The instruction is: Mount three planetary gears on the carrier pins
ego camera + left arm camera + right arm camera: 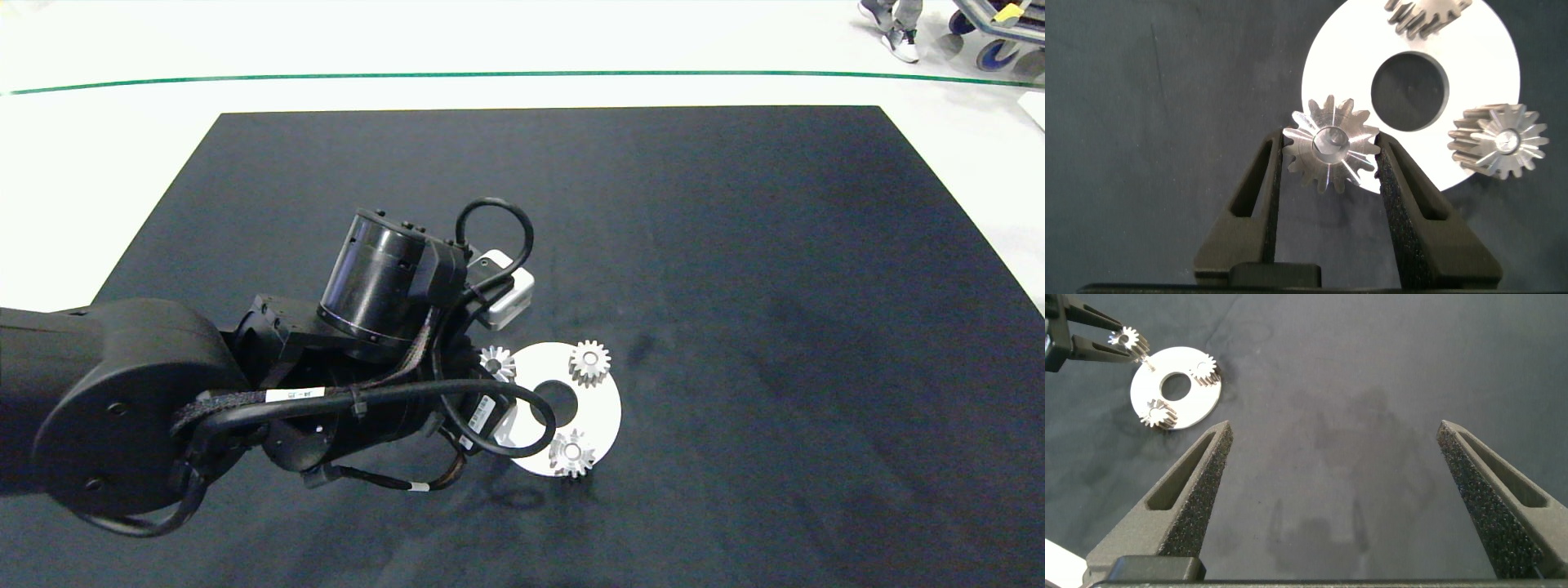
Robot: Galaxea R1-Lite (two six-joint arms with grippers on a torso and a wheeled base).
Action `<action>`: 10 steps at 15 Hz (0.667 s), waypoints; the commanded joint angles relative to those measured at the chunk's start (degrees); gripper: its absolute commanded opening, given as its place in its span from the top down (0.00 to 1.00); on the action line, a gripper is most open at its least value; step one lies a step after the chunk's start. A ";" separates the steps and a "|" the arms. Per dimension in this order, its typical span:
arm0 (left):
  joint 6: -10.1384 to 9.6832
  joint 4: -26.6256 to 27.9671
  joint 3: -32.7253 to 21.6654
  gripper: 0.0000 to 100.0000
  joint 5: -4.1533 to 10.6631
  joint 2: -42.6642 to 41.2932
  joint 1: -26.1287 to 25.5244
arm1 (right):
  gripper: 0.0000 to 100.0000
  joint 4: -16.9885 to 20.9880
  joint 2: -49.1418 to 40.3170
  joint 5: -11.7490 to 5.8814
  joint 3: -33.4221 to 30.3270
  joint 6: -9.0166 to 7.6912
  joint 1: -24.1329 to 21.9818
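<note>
Last step under way: left hand [1331, 163] clamped third gear [1331, 153] over white disc [1486, 49] edge near worktop's front; two gears [589, 362] seated. Next, likely: lower onto free pin [1152, 365]. Right hand [1333, 469] wide open, empty.

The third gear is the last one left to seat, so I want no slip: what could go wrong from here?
1. The left gripper holds the third gear only by its tooth tips, so it could twist or slip.
2. It hangs above the white disc's edge; released off its pin, it could tip onto the black mat.
</note>
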 commanded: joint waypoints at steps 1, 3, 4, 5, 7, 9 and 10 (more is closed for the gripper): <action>-0.02 0.00 0.37 0.75 0.18 0.70 0.03 | 0.00 0.09 0.02 -0.01 0.00 -0.08 0.02; -0.02 -0.09 0.37 0.75 0.18 0.87 -0.06 | 0.00 0.09 0.02 -0.01 0.00 -0.08 0.02; -0.02 -0.18 0.37 0.75 0.18 0.96 -0.06 | 0.00 0.09 0.02 -0.01 0.00 -0.08 0.02; -0.02 -0.88 0.55 0.75 0.18 1.05 -0.06 | 0.00 0.09 0.02 -0.01 0.00 -0.08 0.02; 0.07 -1.58 0.55 0.75 0.18 1.13 -0.06 | 0.00 0.09 0.02 -0.01 0.00 -0.08 0.02; 0.16 -1.58 0.46 0.75 0.09 1.40 -0.06 | 0.00 0.09 0.02 -0.10 0.00 -0.08 0.02; 0.16 -1.58 0.55 0.75 0.09 1.49 -0.06 | 0.00 0.09 0.02 -0.01 0.00 -0.08 0.02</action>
